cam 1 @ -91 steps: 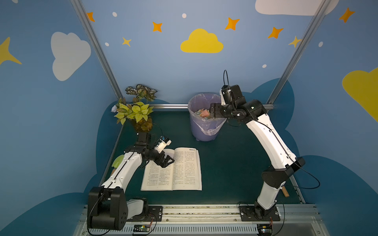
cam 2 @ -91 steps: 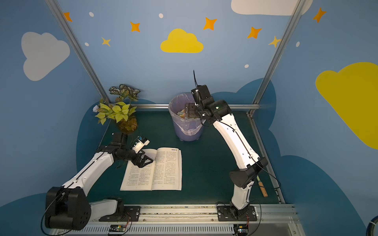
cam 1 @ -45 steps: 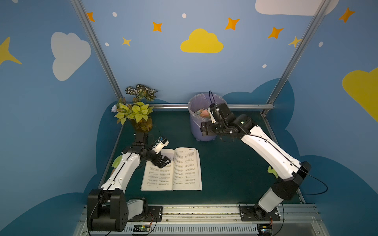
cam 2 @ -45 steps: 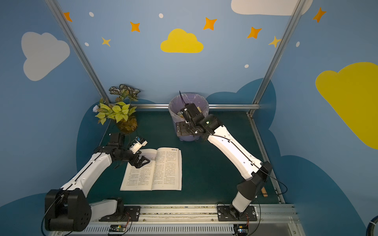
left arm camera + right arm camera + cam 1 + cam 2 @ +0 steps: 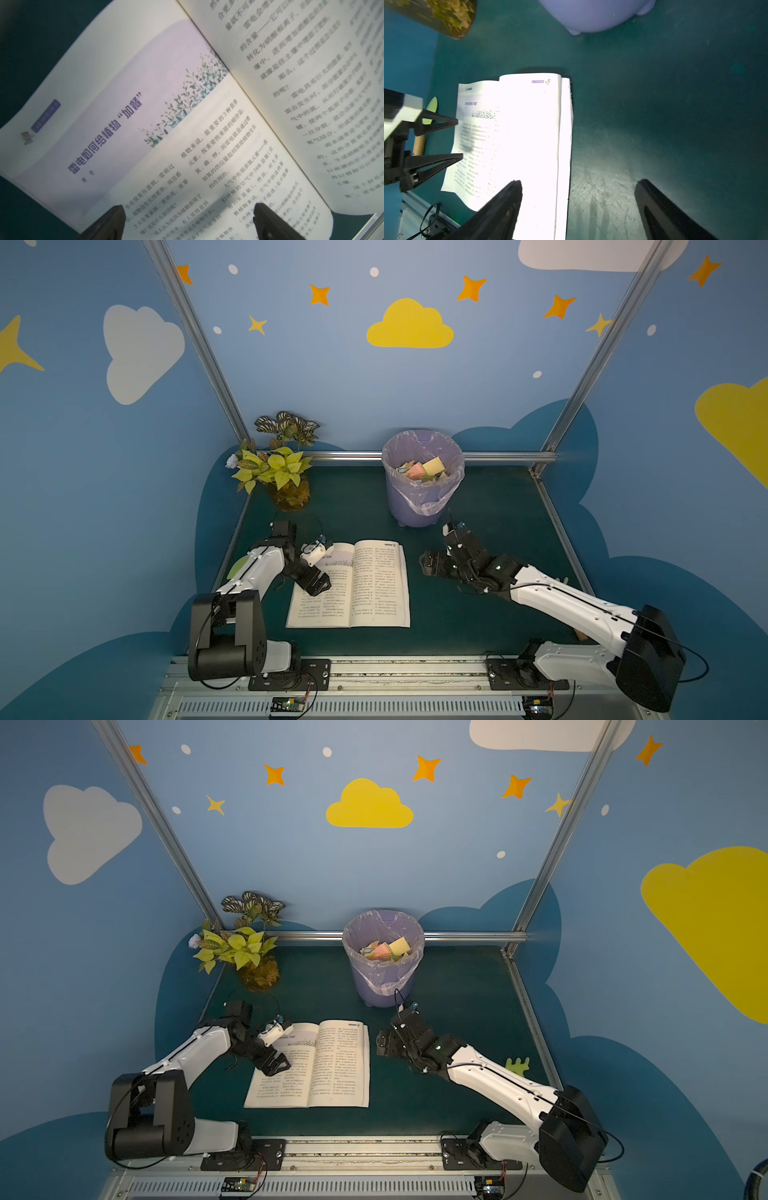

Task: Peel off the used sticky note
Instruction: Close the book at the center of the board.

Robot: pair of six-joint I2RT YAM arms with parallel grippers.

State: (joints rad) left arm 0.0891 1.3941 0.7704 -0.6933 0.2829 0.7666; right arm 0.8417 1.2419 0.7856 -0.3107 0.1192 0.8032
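Return from bin (image 5: 419, 493): right gripper (image 5: 428, 565), above its rim a second ago, now hangs low beside the open book (image 5: 370, 589), jaws spread and empty; left gripper (image 5: 319, 583) hovers at the left page, likewise spread, holding nothing. No sticky note shows on either page; coloured notes (image 5: 424, 467) lie in the bin, so the peeled one was probably dropped there. Page heading (image 5: 106, 137) reads 雷电如何给植物“加餐”
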